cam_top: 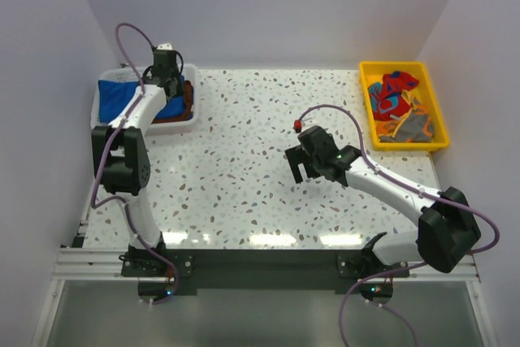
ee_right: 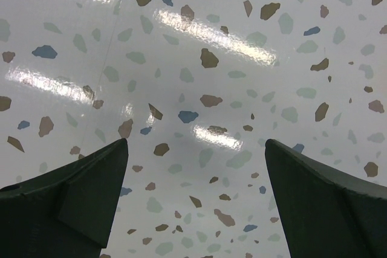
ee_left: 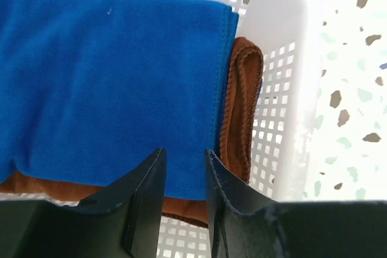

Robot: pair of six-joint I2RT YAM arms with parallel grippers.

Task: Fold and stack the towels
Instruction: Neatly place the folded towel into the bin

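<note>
A folded royal blue towel (ee_left: 115, 83) lies on top of a rust-brown towel (ee_left: 242, 107) inside the white lattice basket (ee_left: 284, 40). My left gripper (ee_left: 184, 150) hovers over the blue towel's near right corner. Its jaws stand narrowly open, with a gap between them and nothing in it. From above, the left gripper (cam_top: 171, 79) is over the basket (cam_top: 146, 126) at the back left. My right gripper (ee_right: 196, 143) is wide open over bare speckled table, mid-right (cam_top: 299, 170). A red towel with blue patches (cam_top: 394, 91) and an orange and grey towel (cam_top: 410, 126) lie crumpled in the yellow tray (cam_top: 402, 67).
The yellow tray stands at the back right corner and the basket at the back left. White walls close in the table at the back and on both sides. A purple cable loops above each arm.
</note>
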